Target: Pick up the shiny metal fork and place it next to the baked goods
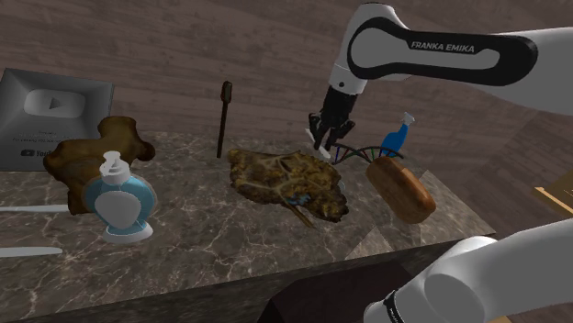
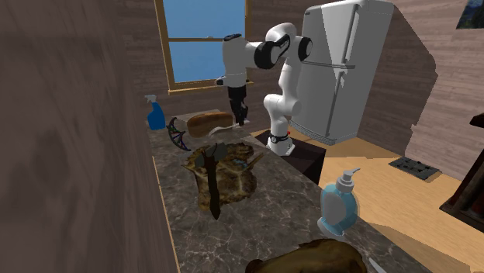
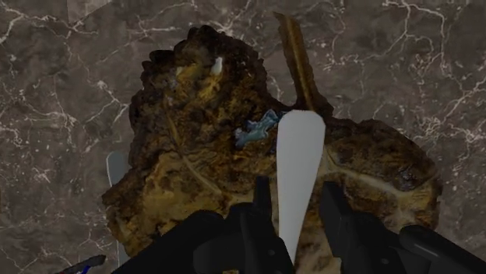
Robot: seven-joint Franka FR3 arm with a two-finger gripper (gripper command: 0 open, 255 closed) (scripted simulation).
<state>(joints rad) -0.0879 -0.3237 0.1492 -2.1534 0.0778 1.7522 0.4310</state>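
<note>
My black gripper (image 1: 323, 143) hangs over the far side of the marble counter (image 1: 193, 248), above a lumpy brown mass (image 1: 286, 183) and near a brown bread loaf (image 1: 401, 189). In the wrist view the gripper (image 3: 300, 216) is shut on a pale, smooth fork (image 3: 301, 167), whose rounded end sticks out over the brown mass (image 3: 202, 148). In the second exterior view the gripper (image 2: 240, 118) points down just beside the loaf (image 2: 206, 120).
A blue spray bottle (image 1: 398, 136) and a dark helix-shaped object (image 1: 353, 150) stand behind the loaf. A dark stick (image 1: 223, 117), a second brown lump (image 1: 96, 154), a blue soap dispenser (image 1: 119, 200) and a grey plaque (image 1: 46, 110) are at the shoulder view's left.
</note>
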